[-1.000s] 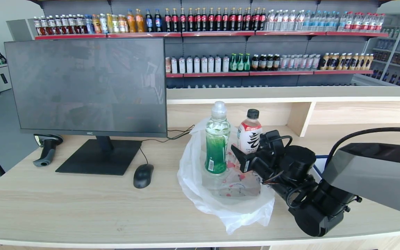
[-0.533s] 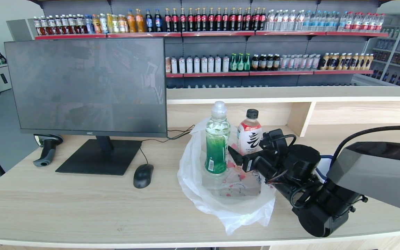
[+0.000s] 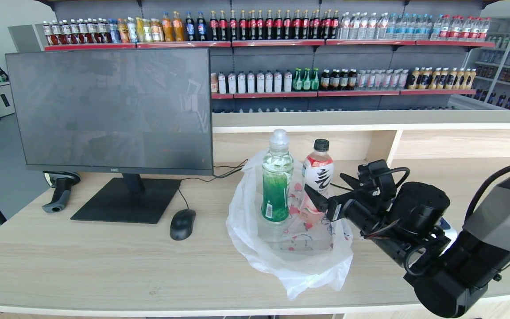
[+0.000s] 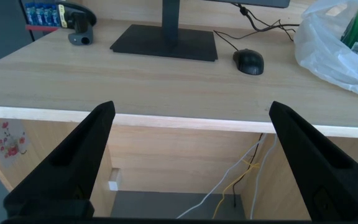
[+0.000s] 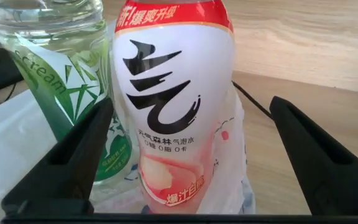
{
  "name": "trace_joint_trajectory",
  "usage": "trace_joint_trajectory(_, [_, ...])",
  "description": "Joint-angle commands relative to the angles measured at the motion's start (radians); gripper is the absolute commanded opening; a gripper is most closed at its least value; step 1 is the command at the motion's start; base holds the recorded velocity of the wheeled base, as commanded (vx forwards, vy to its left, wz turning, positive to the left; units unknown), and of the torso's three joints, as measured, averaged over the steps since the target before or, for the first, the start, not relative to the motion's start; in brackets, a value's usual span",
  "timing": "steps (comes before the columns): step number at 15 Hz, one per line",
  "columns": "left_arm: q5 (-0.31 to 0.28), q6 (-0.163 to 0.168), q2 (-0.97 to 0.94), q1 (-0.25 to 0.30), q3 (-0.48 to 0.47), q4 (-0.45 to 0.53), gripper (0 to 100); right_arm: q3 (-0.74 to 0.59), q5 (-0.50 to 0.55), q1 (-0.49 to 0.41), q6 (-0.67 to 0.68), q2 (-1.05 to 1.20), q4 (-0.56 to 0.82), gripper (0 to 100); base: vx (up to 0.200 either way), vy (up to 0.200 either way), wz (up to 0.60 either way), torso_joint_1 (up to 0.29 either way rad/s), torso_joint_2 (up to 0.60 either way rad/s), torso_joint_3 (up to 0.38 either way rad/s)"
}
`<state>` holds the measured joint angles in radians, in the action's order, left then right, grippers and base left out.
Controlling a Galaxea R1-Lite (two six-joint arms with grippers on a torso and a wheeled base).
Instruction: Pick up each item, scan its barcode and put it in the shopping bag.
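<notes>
A clear plastic shopping bag [image 3: 291,261] lies open on the wooden counter. Two bottles stand upright in it: a green-labelled bottle [image 3: 277,181] and, right beside it, a white and pink bottle with a black cap [image 3: 318,177]. My right gripper [image 3: 324,182] hangs open just right of the white bottle, without touching it. In the right wrist view the white bottle [image 5: 173,106] stands between the spread fingers of that gripper [image 5: 192,104], with the green bottle [image 5: 61,81] beside it. My left gripper [image 4: 191,107] is open and holds nothing, low in front of the counter's front edge.
A monitor [image 3: 109,106] on a black stand fills the counter's left half, with a handheld scanner [image 3: 60,192] at its far left and a black mouse [image 3: 183,223] with its cable near the bag. A raised wooden ledge [image 3: 370,119] runs behind the bag.
My right gripper has drawn back to the right, away from the white bottle. Both bottles stand where they were in the bag.
</notes>
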<state>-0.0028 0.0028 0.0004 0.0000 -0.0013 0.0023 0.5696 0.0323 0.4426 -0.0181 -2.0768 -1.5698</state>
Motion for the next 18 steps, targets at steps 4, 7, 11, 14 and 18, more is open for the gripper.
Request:
trace_joint_trajectory(4, [0.000,-0.001,0.000,0.000,0.000,0.001,100,-0.114,0.003,0.028,-0.008,0.167,-0.001,100,0.000,0.000,0.00,0.000,0.00,0.000])
trace_joint_trajectory(7, [0.000,-0.001,0.000,0.000,0.000,0.001,100,-0.149,0.003,0.067,-0.002,0.204,-0.001,100,-0.133,0.000,0.00,0.002,0.00,0.000])
trace_joint_trajectory(11, [0.001,-0.007,0.000,0.000,0.000,0.002,100,-0.158,0.003,0.047,0.015,0.247,-0.001,100,-0.200,0.000,0.00,0.006,0.01,0.004])
trace_joint_trajectory(14, [0.001,-0.014,0.000,0.000,0.000,-0.001,100,-0.160,0.003,0.051,0.015,0.241,-0.001,100,-0.200,0.000,0.00,0.004,0.00,0.007])
trace_joint_trajectory(18, [0.001,-0.009,0.000,0.000,0.000,0.001,100,-0.195,0.003,0.041,0.023,0.277,-0.001,100,0.000,0.000,-0.45,0.003,0.00,0.005])
